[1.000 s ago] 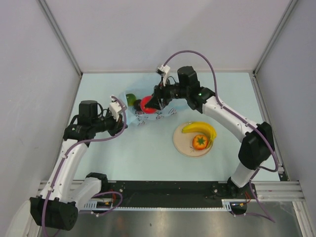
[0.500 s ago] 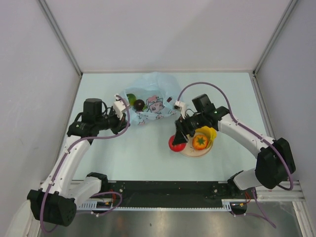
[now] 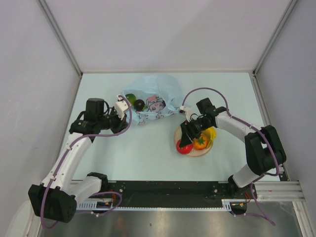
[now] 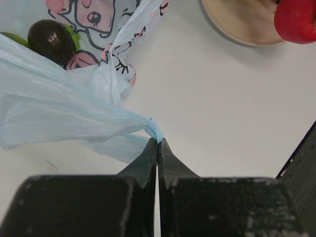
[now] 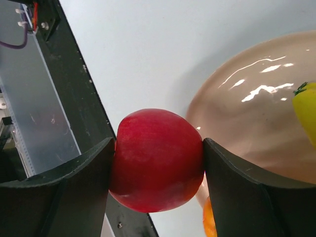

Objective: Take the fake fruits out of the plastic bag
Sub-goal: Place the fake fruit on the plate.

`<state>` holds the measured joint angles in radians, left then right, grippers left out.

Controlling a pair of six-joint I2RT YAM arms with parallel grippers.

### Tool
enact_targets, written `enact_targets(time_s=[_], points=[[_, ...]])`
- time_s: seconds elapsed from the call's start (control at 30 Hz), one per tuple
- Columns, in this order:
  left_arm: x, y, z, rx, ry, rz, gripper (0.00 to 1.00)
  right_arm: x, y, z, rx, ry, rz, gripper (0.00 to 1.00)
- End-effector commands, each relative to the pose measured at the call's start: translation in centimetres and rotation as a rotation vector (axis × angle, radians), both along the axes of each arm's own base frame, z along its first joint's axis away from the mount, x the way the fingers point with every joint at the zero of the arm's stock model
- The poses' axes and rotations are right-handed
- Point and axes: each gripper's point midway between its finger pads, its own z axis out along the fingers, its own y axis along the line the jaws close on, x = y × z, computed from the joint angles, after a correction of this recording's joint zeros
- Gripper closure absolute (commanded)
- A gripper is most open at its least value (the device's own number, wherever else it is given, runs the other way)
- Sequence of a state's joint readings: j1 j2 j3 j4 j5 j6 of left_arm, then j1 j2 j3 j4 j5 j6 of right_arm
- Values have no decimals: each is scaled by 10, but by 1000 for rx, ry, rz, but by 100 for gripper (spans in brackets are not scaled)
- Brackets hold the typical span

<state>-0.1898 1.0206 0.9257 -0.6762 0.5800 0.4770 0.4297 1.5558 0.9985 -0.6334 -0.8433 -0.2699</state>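
Lower centre-right overhead, the right jaws gripped the red apple (image 3: 183,146) at the plate's (image 3: 197,153) left rim (a gentle release seemed next). Left jaws pinched shut on the plastic bag (image 3: 158,91), upper centre, purple fruit (image 3: 139,104) and green fruit (image 3: 130,98) inside.

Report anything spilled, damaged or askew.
Nothing spilled or damaged. The plastic bag lies crumpled, one corner stretched taut in the shut left pincer; the dark fruit and green fruit sit at its mouth. The right pincer holds the red apple at the rim of the plate.
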Motion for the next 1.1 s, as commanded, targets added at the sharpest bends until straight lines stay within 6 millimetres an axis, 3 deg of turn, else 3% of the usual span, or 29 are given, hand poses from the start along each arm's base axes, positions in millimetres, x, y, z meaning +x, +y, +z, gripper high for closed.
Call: enact_targets(time_s=[0.0,0.23,0.47,0.6,0.63,0.67,0.8,0.9,1.0,1.07], points=[[2,0,8,18,-33,-17,100,16,3,-13,1,-48,11,57],[4,1,8,16,-28,-6,100,25,-2,-32,-31,-56,10,52],[8,-2,14,-2,-36,0,100,30,-6,-43,-73,-64,1,36],[8,-3,18,-10,-48,0,100,36,-6,-28,-63,-115,-21,26],[8,-3,18,-12,-52,-1,100,37,-7,-25,-67,-129,-26,19],[8,-3,19,-13,-57,-1,100,37,-8,-23,-70,-137,-26,0],[9,-5,27,-30,-86,-2,100,37,-14,-9,-91,-181,-33,0],[8,-6,31,-40,-100,-9,100,39,-14,16,-83,-225,-38,0],[8,-8,36,-54,-115,-14,100,38,-7,54,-30,-259,-53,0],[8,-9,37,-61,-121,-13,100,28,-1,71,-7,-317,-21,0]])
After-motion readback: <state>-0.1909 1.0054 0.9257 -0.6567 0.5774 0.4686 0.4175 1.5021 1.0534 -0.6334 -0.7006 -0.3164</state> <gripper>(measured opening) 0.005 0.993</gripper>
